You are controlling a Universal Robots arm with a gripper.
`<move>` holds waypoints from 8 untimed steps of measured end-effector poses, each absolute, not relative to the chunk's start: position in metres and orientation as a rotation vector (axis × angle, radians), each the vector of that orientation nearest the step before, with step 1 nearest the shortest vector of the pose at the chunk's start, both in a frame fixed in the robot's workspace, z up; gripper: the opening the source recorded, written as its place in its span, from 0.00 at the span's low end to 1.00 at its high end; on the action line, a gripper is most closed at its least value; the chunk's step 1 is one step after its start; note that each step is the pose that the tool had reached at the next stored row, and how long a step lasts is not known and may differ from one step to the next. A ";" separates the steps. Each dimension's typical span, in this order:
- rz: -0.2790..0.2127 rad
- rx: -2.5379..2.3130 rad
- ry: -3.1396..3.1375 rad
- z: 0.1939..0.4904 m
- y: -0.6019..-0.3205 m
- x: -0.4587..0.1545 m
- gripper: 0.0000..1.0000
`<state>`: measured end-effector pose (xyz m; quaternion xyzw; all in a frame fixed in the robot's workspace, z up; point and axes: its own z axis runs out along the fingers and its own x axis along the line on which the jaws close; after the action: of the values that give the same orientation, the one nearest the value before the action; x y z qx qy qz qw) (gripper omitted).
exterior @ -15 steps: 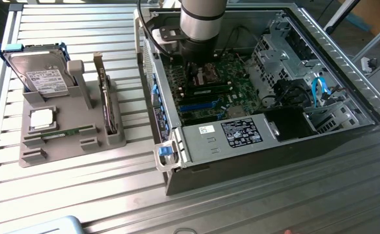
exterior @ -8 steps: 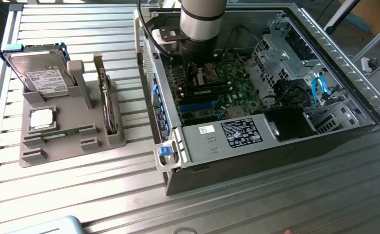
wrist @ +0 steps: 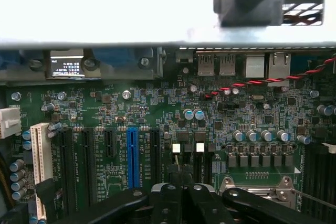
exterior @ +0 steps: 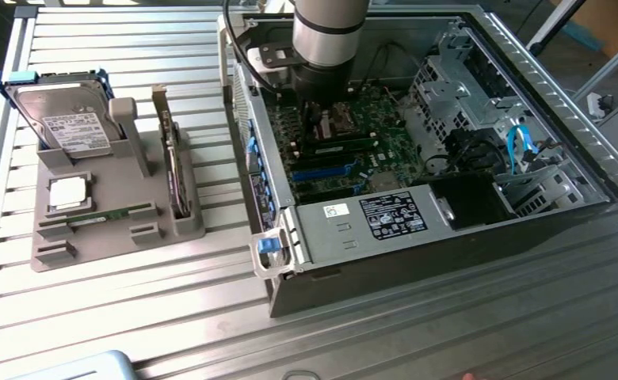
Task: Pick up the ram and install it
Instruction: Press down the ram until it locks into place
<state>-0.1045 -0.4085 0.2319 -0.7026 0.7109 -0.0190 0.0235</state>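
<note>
I have the arm (exterior: 330, 39) down inside the open computer case (exterior: 562, 111), over the motherboard (wrist: 157, 114), with the fingers (wrist: 184, 195) closed together and nothing visibly clamped between them. From the exterior view, one ram stick (exterior: 337, 146) looks already seated in a slot just near the arm, so I judge that one installed. A second ram stick (exterior: 113, 215) stands on its edge in the grey holder (exterior: 97, 237) on the desk (exterior: 129, 317), at the exterior view's left, well apart from the case. I count one ram stick, one hard drive (exterior: 66, 123) and one expansion card (exterior: 169, 158) upright in the holder.
</note>
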 end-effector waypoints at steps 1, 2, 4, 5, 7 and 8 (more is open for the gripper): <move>-0.059 -2.175 2.201 0.231 -0.409 -0.105 0.10; -0.059 -2.175 2.201 0.231 -0.409 -0.105 0.10; -0.059 -2.175 2.200 0.231 -0.409 -0.105 0.10; -0.059 -2.175 2.200 0.231 -0.409 -0.105 0.10; -0.059 -2.174 2.200 0.231 -0.409 -0.105 0.10; -0.059 -2.175 2.200 0.231 -0.409 -0.105 0.10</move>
<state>-0.1045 -0.4087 0.2310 -0.7026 0.7109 -0.0190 0.0238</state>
